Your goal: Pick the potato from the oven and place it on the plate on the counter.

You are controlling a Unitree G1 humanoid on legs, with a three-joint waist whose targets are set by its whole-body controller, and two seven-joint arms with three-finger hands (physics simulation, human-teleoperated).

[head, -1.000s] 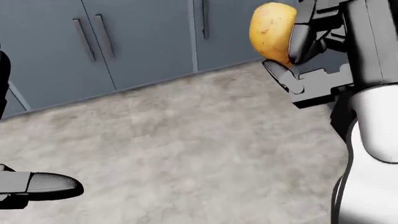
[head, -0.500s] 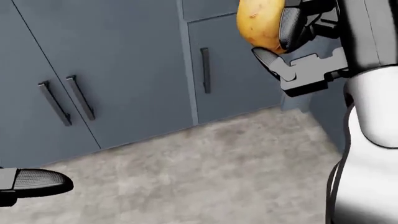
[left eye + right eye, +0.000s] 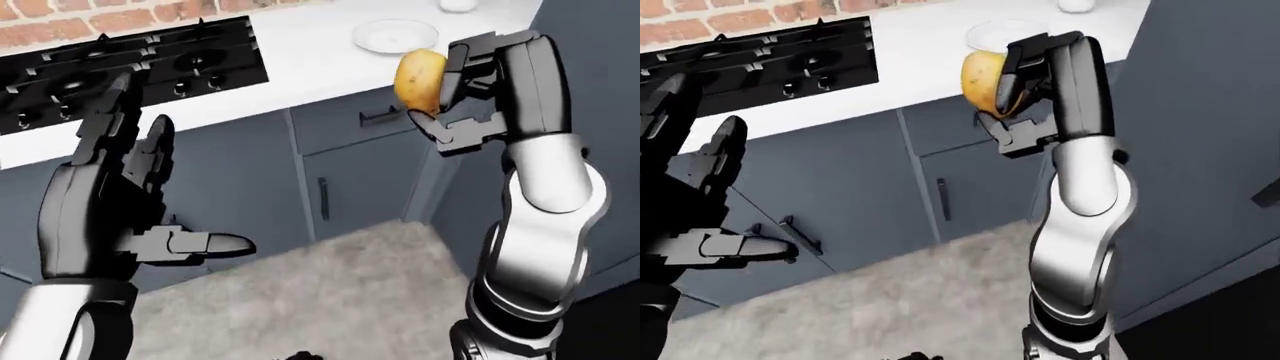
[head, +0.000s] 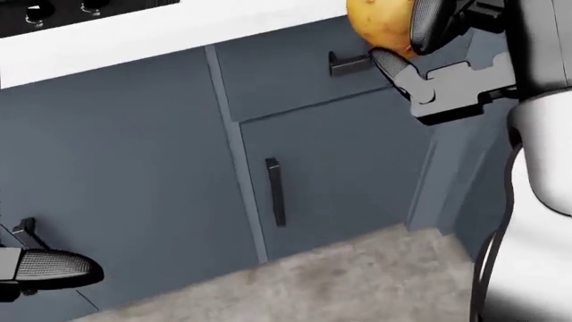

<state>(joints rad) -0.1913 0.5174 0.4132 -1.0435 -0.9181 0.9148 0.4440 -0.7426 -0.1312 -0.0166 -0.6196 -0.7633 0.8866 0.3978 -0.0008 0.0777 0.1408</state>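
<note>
Near the upper right of the left-eye view, the right hand is raised on its upright forearm, and its fingers are clamped on the potato, which is yellow-brown and held clear of every surface. Above and just left of the potato in that view, the plate is a pale round dish resting on the white bench, close to the bench's right end. To the left on the same bench lies the black cooktop, with its knobs along the near edge and a red brick wall at the top of the view behind it. Below the bench edge run grey cabinets: a drawer front with a dark horizontal handle beside the potato in the head view, and beneath it a door with a dark vertical handle. A taller grey cabinet panel fills the right side of the right-eye view. At the left of the left-eye view, the left hand is held up with its fingers spread apart and empty, well apart from the potato. Mottled grey-beige floor shows at the bottom of all three views.
</note>
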